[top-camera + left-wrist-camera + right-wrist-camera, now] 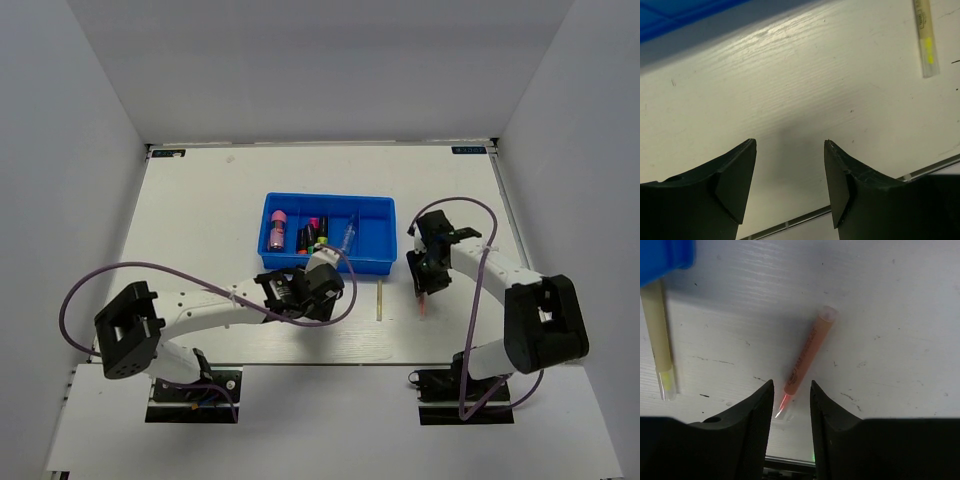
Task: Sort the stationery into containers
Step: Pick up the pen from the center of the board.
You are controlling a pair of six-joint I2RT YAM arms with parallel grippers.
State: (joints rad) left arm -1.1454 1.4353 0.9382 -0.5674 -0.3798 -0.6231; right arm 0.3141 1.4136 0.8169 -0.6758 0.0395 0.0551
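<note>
The blue tray [375,215] stands mid-table with a pink highlighter [277,230] in its left compartment, black highlighters [312,235] in the second and a clear pen [347,237] in the third. A reddish pen [807,352] lies on the table right of the tray; it also shows in the top view [424,306]. My right gripper [791,385] is open, its fingertips on either side of that pen's clear tip, low over the table [428,275]. A pale pen [380,298] lies in front of the tray's right corner. My left gripper [790,145] is open and empty just in front of the tray [330,283].
The pale pen shows at the upper right of the left wrist view [926,37] and at the left of the right wrist view [659,340]. The tray's corner [665,255] is close to the right gripper. Purple cables [120,268] loop over both arms. White walls enclose the table.
</note>
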